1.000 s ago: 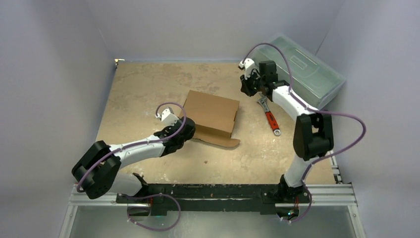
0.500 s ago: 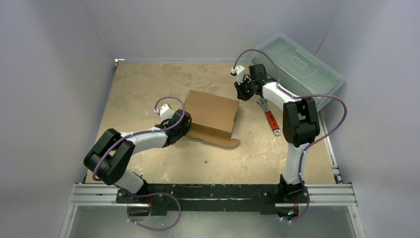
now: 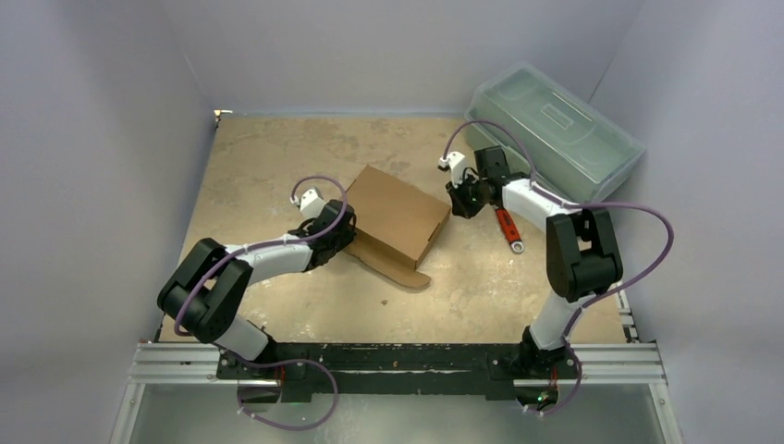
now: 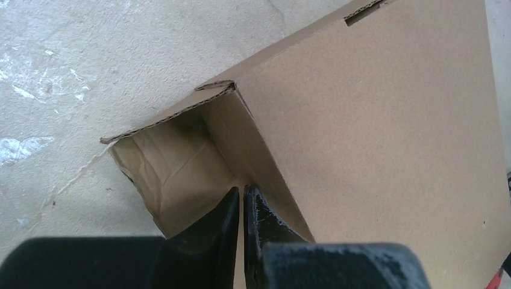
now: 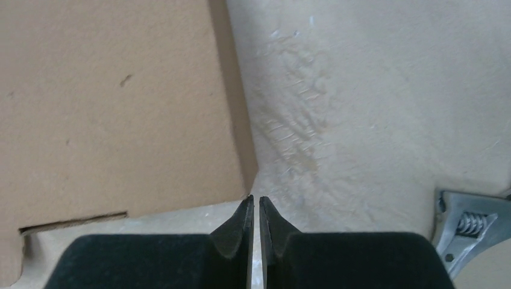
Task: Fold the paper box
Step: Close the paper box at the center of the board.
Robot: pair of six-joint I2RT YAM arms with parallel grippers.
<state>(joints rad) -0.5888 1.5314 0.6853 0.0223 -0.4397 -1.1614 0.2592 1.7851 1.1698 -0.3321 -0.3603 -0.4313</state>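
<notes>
Legible text: none in any view | paper box [image 3: 399, 215]: plain brown, no print | toolbox [image 3: 555, 120]: nothing readable at this size | wrench [image 3: 505, 226]: no readable marking

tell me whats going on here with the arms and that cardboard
Two robot arms are folding a brown paper box on the table. It is partly formed: top panel down, one end open, a flap lying flat toward the arms. The left end effector, shut, has its tips at the open end beside a side wall. The right end effector, also shut, sits at the box's right corner. A red-handled wrench and a plastic toolbox lie to the right.
</notes>
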